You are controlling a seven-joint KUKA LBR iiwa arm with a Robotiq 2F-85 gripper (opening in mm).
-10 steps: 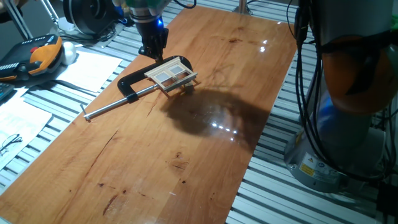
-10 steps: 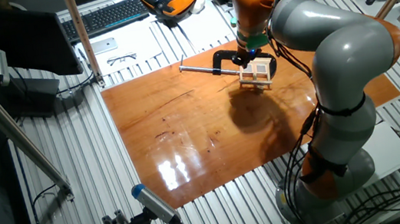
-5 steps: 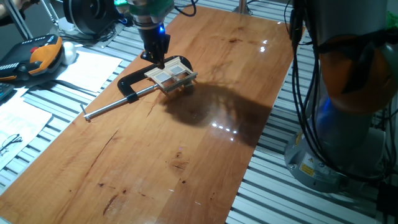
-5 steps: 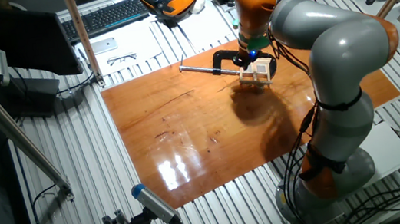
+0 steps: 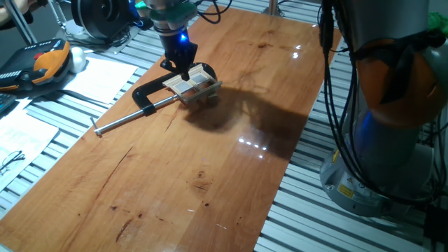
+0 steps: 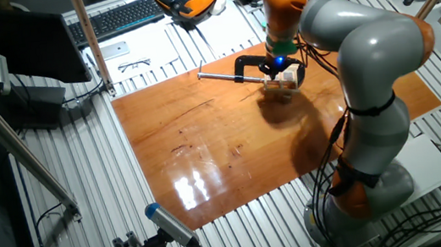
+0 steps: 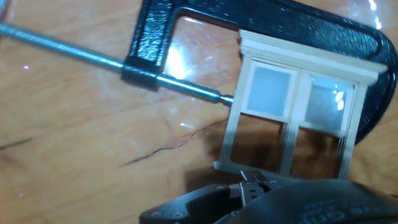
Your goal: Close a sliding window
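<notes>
gripper point(image 5: 186, 72) lowered onto pale wood sliding window point(image 7: 297, 118), two frosted panes; grip unclear.

Bright overhead light – white glare spots on the table point(image 5: 252, 143), broad arm shadow; hand view blurred.

Gripper point(image 5: 183, 68) fingertips visible in front of sliding window in one fixed view, hidden behind hand body in the other; open or closed not discernible. Hand view: fingers partly shown beside dark blurred gripper housing point(image 7: 273, 202) along bottom edge, covering window's lower rail. Whole hand view soft. C-clamp point(image 7: 273, 28) cut by top edge; its screw rod point(image 7: 62, 51) runs off left edge. Other fixed view: window point(image 6: 282, 81) too small for panes or bars, partly behind arm. Contact between gripper and window not discernible.
</notes>
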